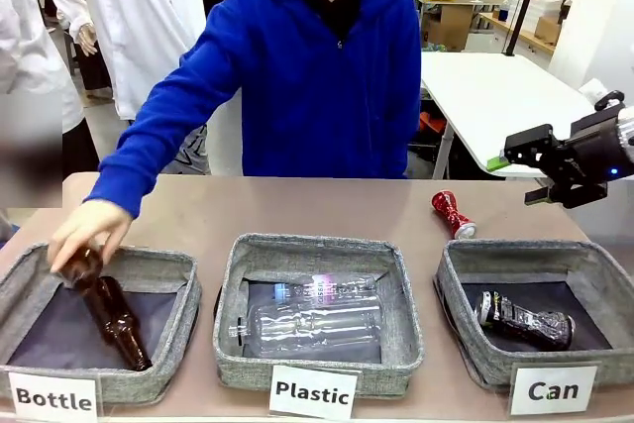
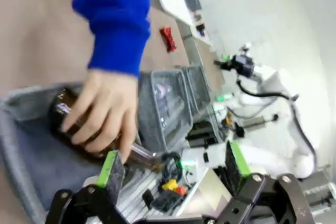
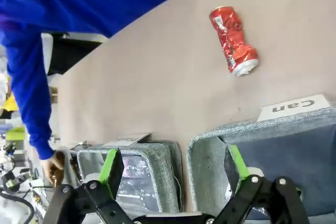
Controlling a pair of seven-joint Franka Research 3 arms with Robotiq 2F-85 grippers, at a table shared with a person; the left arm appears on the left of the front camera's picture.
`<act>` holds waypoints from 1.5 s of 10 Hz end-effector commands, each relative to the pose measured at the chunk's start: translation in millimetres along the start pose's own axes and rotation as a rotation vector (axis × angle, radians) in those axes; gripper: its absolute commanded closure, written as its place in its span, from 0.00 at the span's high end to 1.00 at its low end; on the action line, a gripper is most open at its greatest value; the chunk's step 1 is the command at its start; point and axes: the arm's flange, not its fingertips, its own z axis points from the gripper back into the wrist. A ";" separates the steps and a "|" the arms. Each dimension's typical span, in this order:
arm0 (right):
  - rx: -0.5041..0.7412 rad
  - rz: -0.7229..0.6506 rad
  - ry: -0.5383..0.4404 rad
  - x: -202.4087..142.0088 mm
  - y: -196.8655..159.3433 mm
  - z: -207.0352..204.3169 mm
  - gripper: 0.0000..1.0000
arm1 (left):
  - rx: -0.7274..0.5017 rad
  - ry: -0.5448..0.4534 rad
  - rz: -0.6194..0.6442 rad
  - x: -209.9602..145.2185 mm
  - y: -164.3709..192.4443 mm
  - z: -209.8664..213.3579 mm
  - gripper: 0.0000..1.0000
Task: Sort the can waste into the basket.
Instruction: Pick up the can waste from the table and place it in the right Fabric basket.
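Observation:
A crushed shiny red can (image 1: 452,213) lies on the brown table just behind the grey basket (image 1: 466,344) labelled "Can". Inside that basket a dented black can (image 1: 525,321) lies on its side. My right gripper (image 1: 522,170) hovers open above the table's far right, above and to the right of the red can. Its wrist view shows the red can (image 3: 233,39) on bare table beyond the basket's rim (image 3: 220,145), with nothing between the open right gripper's (image 3: 173,166) fingers. My left gripper (image 2: 173,163) is open and empty off to the side of the "Bottle" basket; the red can (image 2: 168,39) shows far off.
A person in a blue hoodie reaches a hand (image 1: 87,230) onto a brown glass bottle (image 1: 111,312) in the "Bottle" basket (image 1: 178,344) at the left. The middle "Plastic" basket (image 1: 233,344) holds a clear plastic bottle (image 1: 312,324). Bare table runs behind the baskets.

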 end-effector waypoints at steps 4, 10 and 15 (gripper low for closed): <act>0.000 -0.001 0.001 -0.1 -0.4 -0.4 1.00 | 0.155 -0.431 -0.019 46.9 -15.9 160.5 1.00; -0.391 0.331 0.188 62.6 48.2 -70.2 1.00 | 0.058 -0.285 -0.034 26.6 -29.6 99.0 1.00; -0.512 0.311 0.344 124.3 47.1 -166.6 1.00 | 0.037 0.066 -0.031 -57.5 -41.6 -43.9 1.00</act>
